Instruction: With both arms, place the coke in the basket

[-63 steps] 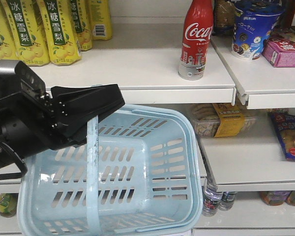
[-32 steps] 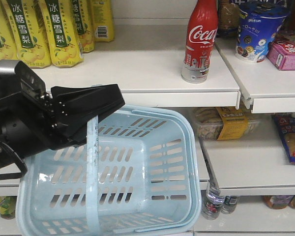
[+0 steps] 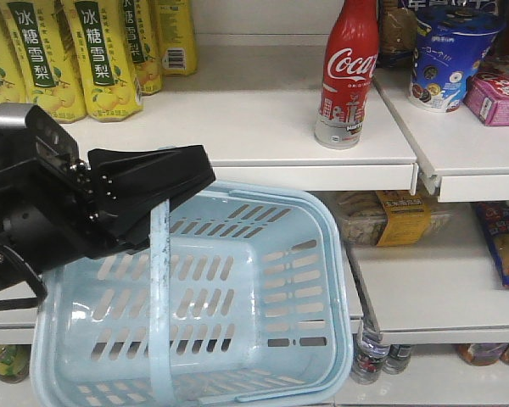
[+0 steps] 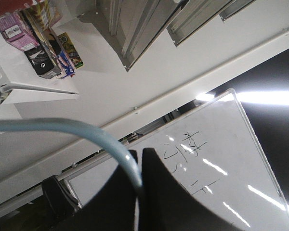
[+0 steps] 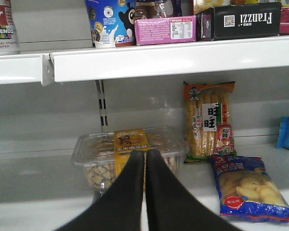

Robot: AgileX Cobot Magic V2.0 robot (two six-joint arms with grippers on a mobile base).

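The coke [image 3: 349, 76] is a red bottle with white script. It stands upright on the upper white shelf, and its base shows at the top left of the right wrist view [image 5: 2, 29]. The light blue basket [image 3: 322, 254] hangs tilted below and left of the coke, in front of the shelves. My left gripper [image 3: 165, 191] is shut on the basket's flat handle [image 3: 159, 288]. In the left wrist view the handle [image 4: 86, 127] curves down between the closed jaws of the left gripper [image 4: 138, 153]. My right gripper [image 5: 145, 153] is shut and empty, pointing at the lower shelf.
Yellow drink pouches [image 3: 102, 59] stand at the upper left. A blue cup [image 3: 450, 55] and a pink box [image 3: 496, 97] sit right of the coke. On the lower shelf are a clear snack tub [image 5: 127, 151], a corn-stick bag [image 5: 209, 120] and a blue chip bag [image 5: 248, 187].
In the front view the shelves and the coke have shifted slightly right and down. My left gripper and the basket keep the same place in the view.
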